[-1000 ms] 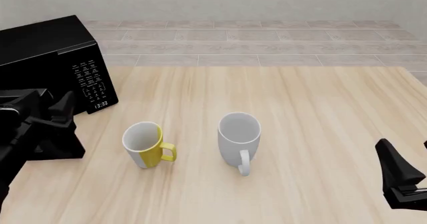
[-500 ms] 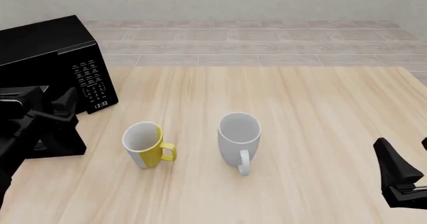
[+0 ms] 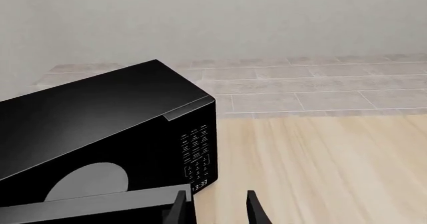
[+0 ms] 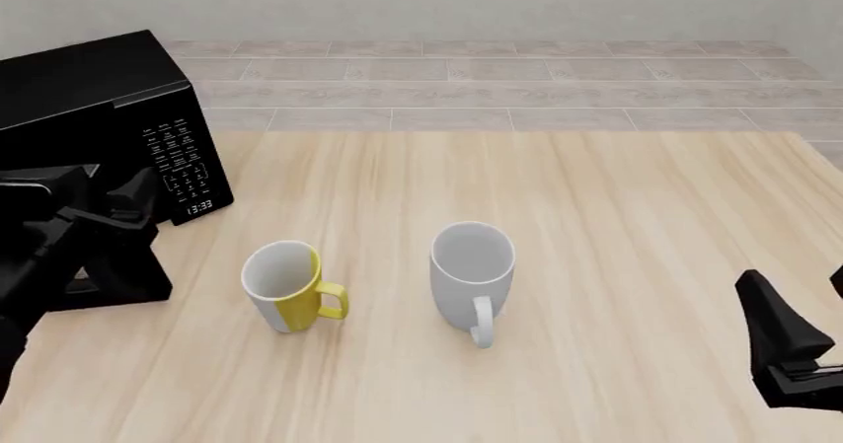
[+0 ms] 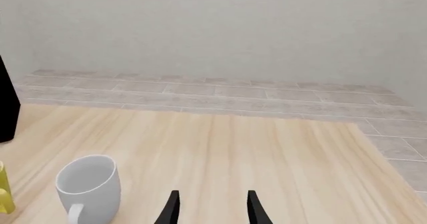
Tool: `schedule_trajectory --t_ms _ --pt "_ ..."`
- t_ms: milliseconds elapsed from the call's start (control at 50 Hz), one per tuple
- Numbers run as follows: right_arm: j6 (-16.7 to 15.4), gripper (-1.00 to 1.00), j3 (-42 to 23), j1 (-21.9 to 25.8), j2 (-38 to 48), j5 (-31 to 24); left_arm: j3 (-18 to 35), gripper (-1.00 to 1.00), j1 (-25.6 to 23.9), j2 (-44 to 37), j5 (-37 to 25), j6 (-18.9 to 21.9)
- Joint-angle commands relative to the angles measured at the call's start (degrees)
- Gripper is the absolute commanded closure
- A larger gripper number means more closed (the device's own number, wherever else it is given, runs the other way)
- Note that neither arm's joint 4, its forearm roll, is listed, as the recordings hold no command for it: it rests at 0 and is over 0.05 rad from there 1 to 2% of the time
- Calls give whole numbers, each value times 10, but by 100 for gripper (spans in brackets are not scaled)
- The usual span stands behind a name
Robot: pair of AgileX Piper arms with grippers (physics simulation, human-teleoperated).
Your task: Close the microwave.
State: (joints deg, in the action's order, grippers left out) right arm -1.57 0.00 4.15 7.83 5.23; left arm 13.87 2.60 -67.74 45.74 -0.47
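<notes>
The black microwave (image 4: pixel 93 98) stands at the table's far left, its keypad panel (image 4: pixel 178 157) facing the arms. Its door (image 4: pixel 125 275) stands partly open, swung out toward me. In the left wrist view the microwave (image 3: pixel 100 114) shows the white round plate (image 3: pixel 87 181) inside, above the door's top edge (image 3: pixel 100 206). My left gripper (image 4: pixel 99 204) is open, right at the door's outer side; in its own view the left gripper (image 3: pixel 217 213) has one finger (image 3: pixel 179 211) at the door's free edge. My right gripper (image 4: pixel 806 330) is open and empty at the near right.
A yellow-and-white mug (image 4: pixel 283 285) stands just right of the door. A white mug (image 4: pixel 472 270) stands mid-table and also shows in the right wrist view (image 5: pixel 87 184). The wooden table (image 4: pixel 633 216) ends at a tiled floor behind.
My left gripper and the door have shifted slightly forward and right, toward the microwave's front. The right arm has barely moved.
</notes>
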Motion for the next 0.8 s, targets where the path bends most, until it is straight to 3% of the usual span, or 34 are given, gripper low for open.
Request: schedule_trajectory --t_ms 20,260,800 --pt "2 -100 0 2 8 7 3 -100 12 -56 -13 17" --pt "2 -100 0 5 36 33 18 -100 13 -56 -31 15" --pt "-6 -100 0 4 29 27 41 -100 18 -76 -38 16"
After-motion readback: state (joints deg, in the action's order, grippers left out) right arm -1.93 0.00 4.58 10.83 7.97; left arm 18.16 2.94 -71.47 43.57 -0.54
